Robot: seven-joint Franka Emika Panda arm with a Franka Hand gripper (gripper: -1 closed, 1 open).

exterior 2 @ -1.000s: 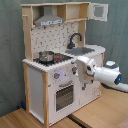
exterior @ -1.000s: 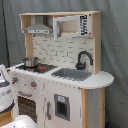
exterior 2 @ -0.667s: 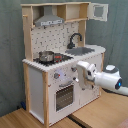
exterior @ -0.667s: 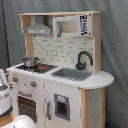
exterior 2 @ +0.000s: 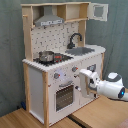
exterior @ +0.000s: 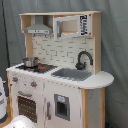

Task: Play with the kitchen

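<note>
The kitchen (exterior: 55, 75) (exterior 2: 62, 60) stands upright, white with light-wood sides and top. A grey hood (exterior: 37, 30) (exterior 2: 48, 21) hangs over the stovetop (exterior: 32, 67) (exterior 2: 52, 58), where a small metal pot (exterior: 30, 62) (exterior 2: 46, 56) sits on a burner. A black faucet (exterior: 83, 59) (exterior 2: 74, 39) curves over the grey sink (exterior: 72, 74) (exterior 2: 82, 50). The microwave (exterior: 72, 26) (exterior 2: 98, 11) is up beside the hood, its door swung open in the second exterior view. The oven door (exterior: 27, 106) (exterior 2: 65, 95) below is closed.

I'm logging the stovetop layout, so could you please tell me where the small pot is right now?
The small pot stands on the stovetop, at the first exterior view's left of the sink and below the hood.
</note>
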